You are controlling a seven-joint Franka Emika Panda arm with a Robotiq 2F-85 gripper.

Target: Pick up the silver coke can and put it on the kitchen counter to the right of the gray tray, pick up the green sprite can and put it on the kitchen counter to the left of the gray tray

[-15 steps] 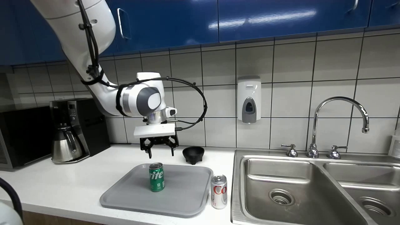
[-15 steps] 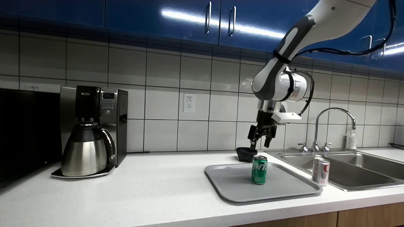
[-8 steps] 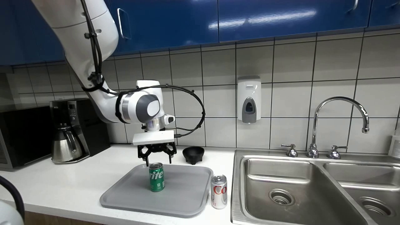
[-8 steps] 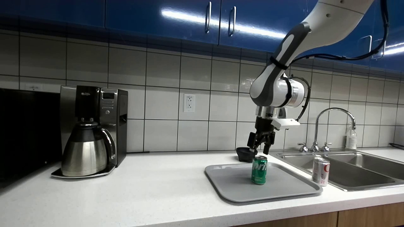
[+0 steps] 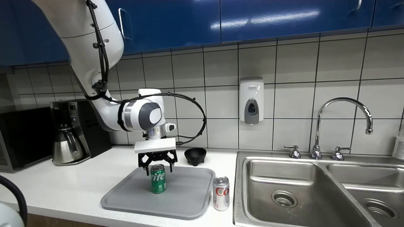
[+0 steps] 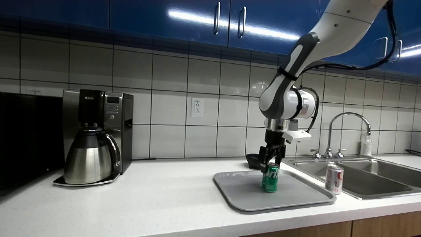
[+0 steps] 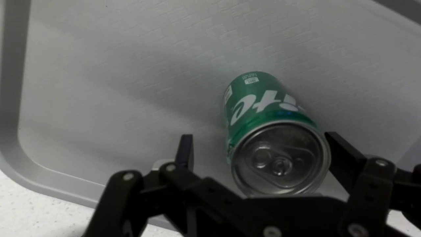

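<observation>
On a white table (image 6: 148, 197), a gray tray (image 5: 186, 192) bears the green Sprite can (image 5: 158, 180), apparently the current pickup.
Silver Coke can (image 5: 221, 193) stands right of the tray; parted fingers (image 7: 186, 150) flanking the Sprite should lower, then close.

The white arm (image 5: 86, 60) is showing grey panels (image 5: 144, 116) and silver bands (image 5: 156, 132); black cables (image 5: 102, 56) — strapped on — are running along it. The black gripper (image 7: 260, 141) is displaying round screws (image 7: 128, 176).

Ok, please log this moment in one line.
pincer: open, around green sprite can; green sprite can: on gray tray; silver coke can: on kitchen counter
</observation>
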